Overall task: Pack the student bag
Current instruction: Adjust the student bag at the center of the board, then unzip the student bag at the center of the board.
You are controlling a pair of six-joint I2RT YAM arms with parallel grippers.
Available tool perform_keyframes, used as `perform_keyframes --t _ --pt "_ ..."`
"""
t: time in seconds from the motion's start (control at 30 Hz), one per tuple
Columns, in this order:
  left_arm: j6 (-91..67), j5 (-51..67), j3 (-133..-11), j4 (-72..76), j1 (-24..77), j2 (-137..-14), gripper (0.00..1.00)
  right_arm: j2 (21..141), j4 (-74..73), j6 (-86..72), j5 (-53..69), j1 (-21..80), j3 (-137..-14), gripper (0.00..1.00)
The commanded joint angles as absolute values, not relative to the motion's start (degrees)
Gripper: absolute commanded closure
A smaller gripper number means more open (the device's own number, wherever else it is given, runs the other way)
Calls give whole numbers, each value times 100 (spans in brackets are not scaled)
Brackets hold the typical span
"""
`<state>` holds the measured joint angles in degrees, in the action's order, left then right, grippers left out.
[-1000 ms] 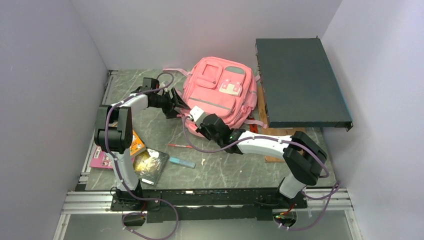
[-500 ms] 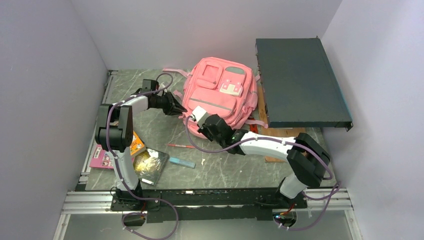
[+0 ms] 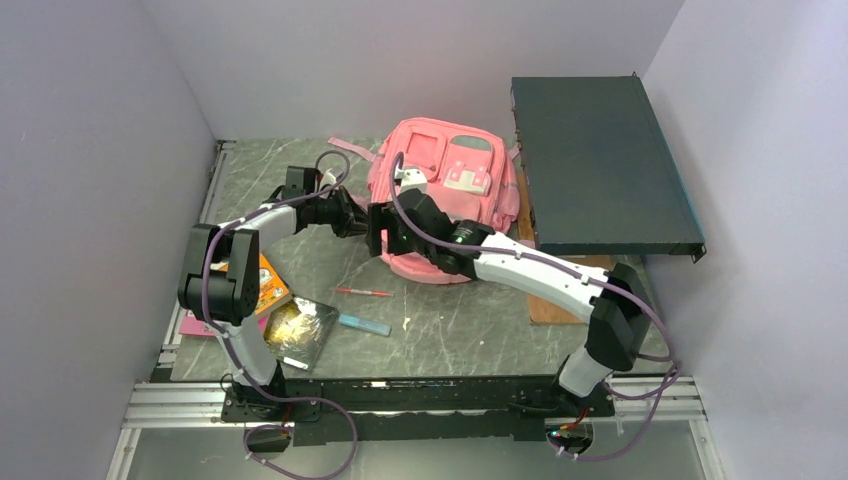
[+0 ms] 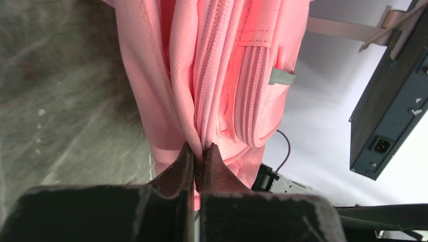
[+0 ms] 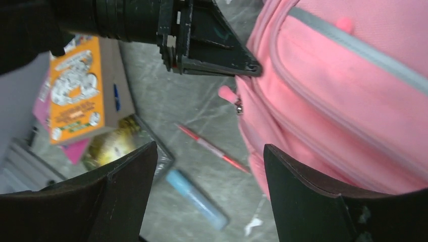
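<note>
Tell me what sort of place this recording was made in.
Probably a lab robot workcell: plain walls box in the table, the left arm and right arm are bolted to a metal rail, and an equipment chassis sits beside the pink backpack.

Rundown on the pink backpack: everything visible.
The student bag is soft pink fabric with grey trim, front zip pockets and a white-pink patch, lying front-up at the far side of the table beside a dark rack unit. The zip in view looks closed, with a pink pull beside the left hand, which pinches the fabric at that seam. The right hand hovers open alongside.
</note>
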<state>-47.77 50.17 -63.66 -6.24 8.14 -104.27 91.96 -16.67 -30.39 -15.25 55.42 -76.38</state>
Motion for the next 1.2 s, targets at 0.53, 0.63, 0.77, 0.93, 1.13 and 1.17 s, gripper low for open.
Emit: perform_keyframes --t 0.53,0.63,0.77,0.93,1.13,1.17 --pt "-5003 5880 -6463 -206 1158 -9785 100 9064 1028 3443 -935 5994 -6157 28" --pt "-4996 5898 -6518 -330 1160 -9740 100 9267 892 4231 -993 5971 -6242 28" --pt "-5047 5843 -6496 -419 1155 -9658 100 9665 637 4507 -1431 5929 -6785 36" --pt "-5170 5897 -6472 -402 1147 -9632 100 10024 1162 4791 -1971 6031 -6833 42" --pt "-5291 5942 -6433 -337 1112 -9625 100 10511 1865 5135 -2850 6196 -6855 45" --pt "-5291 5940 -6426 -349 1108 -9631 100 10606 1994 5192 -3082 6234 -6900 46"
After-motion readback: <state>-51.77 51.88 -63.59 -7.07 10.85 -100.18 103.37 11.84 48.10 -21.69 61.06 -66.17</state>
